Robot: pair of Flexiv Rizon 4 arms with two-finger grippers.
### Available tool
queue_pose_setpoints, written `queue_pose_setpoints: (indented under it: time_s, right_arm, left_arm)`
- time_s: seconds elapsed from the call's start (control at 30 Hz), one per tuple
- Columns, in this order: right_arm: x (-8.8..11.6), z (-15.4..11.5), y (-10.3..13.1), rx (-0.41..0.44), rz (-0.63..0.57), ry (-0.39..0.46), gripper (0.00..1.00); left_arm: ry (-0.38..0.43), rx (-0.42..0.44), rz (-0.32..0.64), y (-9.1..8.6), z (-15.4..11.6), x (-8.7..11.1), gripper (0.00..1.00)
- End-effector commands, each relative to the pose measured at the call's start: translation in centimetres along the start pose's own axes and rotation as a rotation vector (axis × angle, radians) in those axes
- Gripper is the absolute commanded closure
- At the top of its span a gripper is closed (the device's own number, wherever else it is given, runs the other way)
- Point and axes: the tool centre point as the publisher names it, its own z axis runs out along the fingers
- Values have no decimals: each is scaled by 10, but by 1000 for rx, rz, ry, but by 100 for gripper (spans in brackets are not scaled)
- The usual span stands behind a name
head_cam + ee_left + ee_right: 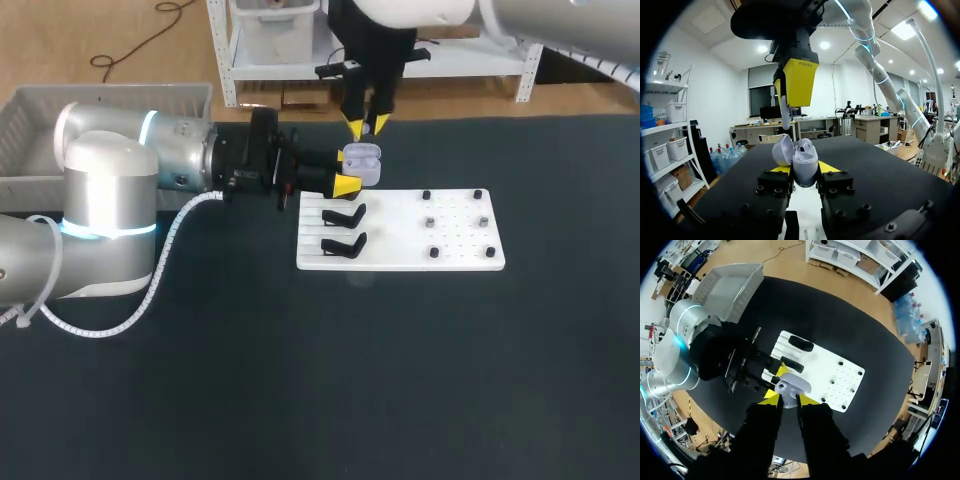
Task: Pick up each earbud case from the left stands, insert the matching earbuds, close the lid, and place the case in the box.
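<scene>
My left gripper [352, 176] is shut on a pale lilac earbud case [364, 165], held upright just behind the white stand board [400, 262] with its lid open. In the left wrist view the case [805, 165] sits between the yellow tips, lid tipped back. My right gripper [362, 126] hangs straight above the case, fingers pointing down. It is shut on a small white earbud [785, 112] whose stem pokes out just above the open case. From the right wrist, the case [799, 385] lies directly under my right gripper [789, 399].
Three black stands [343, 215] [343, 243] remain on the board's left side, and several small black pegs [430, 222] dot its right side. A grey bin [30, 130] stands at the table's back left. The front of the table is dark mat.
</scene>
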Motion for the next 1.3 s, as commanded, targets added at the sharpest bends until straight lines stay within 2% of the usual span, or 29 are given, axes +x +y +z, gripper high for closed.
queue_pose_setpoints:
  time_s: [0.03,0.5,1.3]
  right_arm:
    - [14,2,0,1,5,-56,100]
    - [13,5,12,47,-6,-82,100]
    - [19,19,12,57,5,-42,100]
  left_arm:
    - [-1,-5,3,-2,0,0,100]
    - [-1,-5,3,-2,0,0,100]
    - [-1,-5,3,-2,0,0,100]
